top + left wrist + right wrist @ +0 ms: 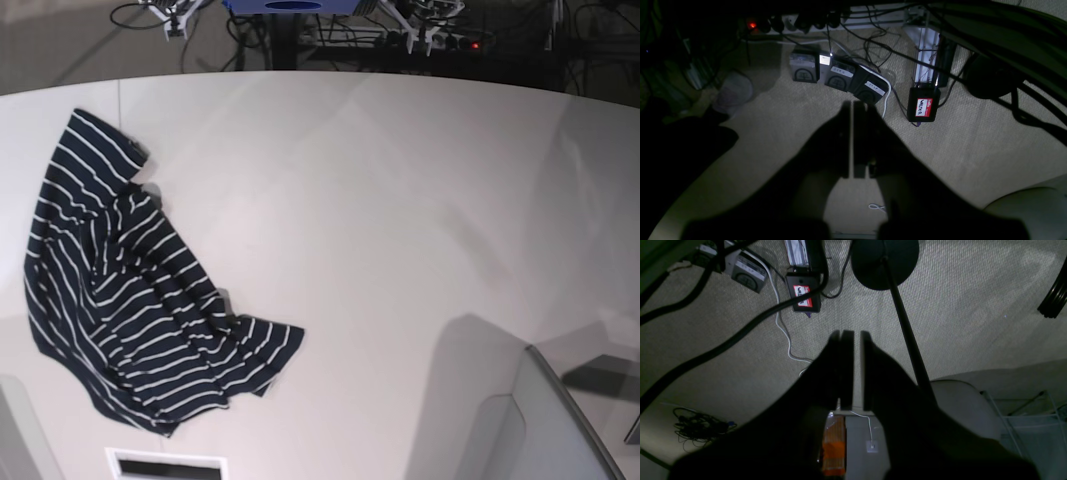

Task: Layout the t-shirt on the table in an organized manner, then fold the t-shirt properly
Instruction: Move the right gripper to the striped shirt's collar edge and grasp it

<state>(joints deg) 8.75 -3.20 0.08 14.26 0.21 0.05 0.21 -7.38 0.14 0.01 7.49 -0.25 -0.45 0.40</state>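
So the t-shirt (130, 300) is lying crumpled on the left side of the white bench (400, 220) in the base view, partly bunched, with one sleeve pointing toward the far edge. Both arms' ends show up at the top edge of that view. Both wrist cams look down at beige carpet (973, 140) and cables instead. The left end effector (852, 106) has its fingers pressed together, empty. The right end effector (853, 335) is nearly closed too, gripping nothing.
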